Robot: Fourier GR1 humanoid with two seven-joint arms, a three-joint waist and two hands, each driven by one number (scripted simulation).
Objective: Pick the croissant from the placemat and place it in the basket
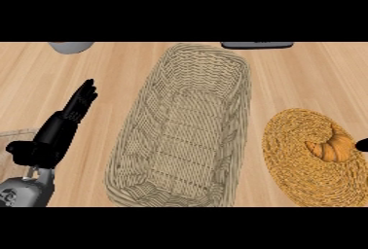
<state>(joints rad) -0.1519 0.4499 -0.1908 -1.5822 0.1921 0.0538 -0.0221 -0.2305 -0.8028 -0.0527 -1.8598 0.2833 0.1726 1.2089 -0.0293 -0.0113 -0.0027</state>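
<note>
One croissant (333, 147) lies on the round woven placemat (302, 160), toward its right side, near the view's right edge; the long wicker basket (179, 126) stands just left of the placemat and holds nothing that we can see.

Right robot hand (362, 144): only a small black tip shows at the right edge, touching or just beside the croissant's outer end; we cannot tell how its fingers stand, nor whether it has any hold on the pastry.

Left robot hand (72, 113): resting at the view's left, fingers straight and close together, holding nothing, well apart from the basket.

Risks, as we judge them:
- a hold at one tip of the croissant may let it swing or slip on the lift, because the curved body tapers there;
- the placemat may slide or lift at its edge if fingers drag on the weave;
- the carry must clear the basket's near wall; a low pass could clip the rim and shove the basket across the worktop (302, 78);
- most of the right robot hand lies out of view, so contact is hard to confirm.

Croissant appearance: golden-brown, glossy, crescent-shaped, ridged in bands, horns pointing up and to the left; deeper orange than the tan placemat; it looks whole.
</note>
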